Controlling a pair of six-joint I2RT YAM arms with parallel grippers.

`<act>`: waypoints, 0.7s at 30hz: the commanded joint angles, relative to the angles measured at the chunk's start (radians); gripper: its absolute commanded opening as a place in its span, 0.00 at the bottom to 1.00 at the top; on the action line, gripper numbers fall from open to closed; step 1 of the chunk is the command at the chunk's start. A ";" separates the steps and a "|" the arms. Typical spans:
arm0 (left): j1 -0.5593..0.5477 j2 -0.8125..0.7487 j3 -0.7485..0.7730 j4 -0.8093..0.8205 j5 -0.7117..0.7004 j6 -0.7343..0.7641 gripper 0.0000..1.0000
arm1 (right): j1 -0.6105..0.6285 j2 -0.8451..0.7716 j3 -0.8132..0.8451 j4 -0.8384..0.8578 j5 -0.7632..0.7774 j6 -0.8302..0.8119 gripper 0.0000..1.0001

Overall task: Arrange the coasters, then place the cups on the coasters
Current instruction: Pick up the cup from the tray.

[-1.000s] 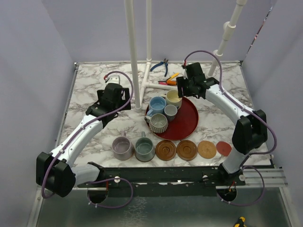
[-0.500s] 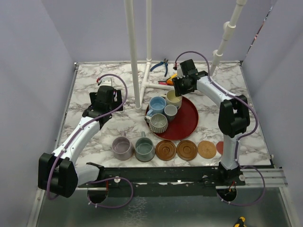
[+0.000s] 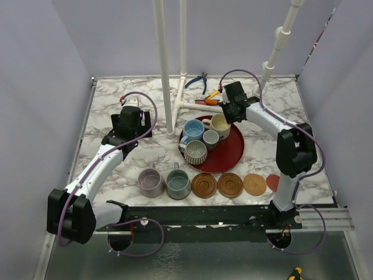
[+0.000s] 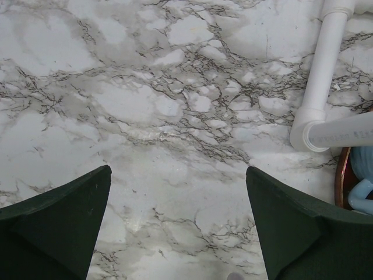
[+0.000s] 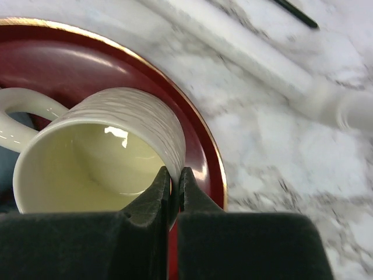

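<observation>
On the red tray (image 3: 233, 153) stands the cream-yellow cup (image 3: 219, 123), and my right gripper (image 3: 227, 118) is shut on its near rim. The right wrist view shows one finger inside the cup (image 5: 105, 140) and one outside, right gripper (image 5: 175, 175). The light blue cup (image 3: 193, 129), small pale grey cup (image 3: 210, 138) and ribbed pale grey cup (image 3: 194, 151) share the tray. The lavender cup (image 3: 150, 182) and grey-green cup (image 3: 178, 183) stand in the front row beside two brown coasters (image 3: 204, 184), a tan one (image 3: 254, 184) and a reddish one (image 3: 274, 182). My left gripper (image 3: 133, 124) hangs open over bare marble, left gripper (image 4: 178, 186).
White PVC pipes (image 3: 165, 70) rise behind the tray, with a pipe foot (image 4: 326, 76) on the table between the arms. Blue-handled pliers (image 3: 200, 81) and orange tools (image 3: 213, 94) lie at the back. A pipe (image 5: 250, 52) runs just beyond the tray rim (image 5: 204, 134).
My right gripper came down onto the cream-yellow cup and shut on its rim. The left arm drew back to the left earlier and has since held still.
</observation>
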 commanded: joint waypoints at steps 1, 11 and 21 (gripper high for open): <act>0.003 -0.030 -0.019 0.011 0.027 0.007 0.99 | -0.004 -0.160 -0.103 0.100 0.207 0.001 0.00; 0.004 -0.061 -0.025 0.012 0.034 -0.002 0.99 | -0.003 -0.250 -0.034 -0.142 0.325 0.276 0.00; -0.018 -0.108 -0.028 0.041 0.101 -0.021 0.99 | 0.104 -0.406 -0.079 -0.440 0.486 0.653 0.00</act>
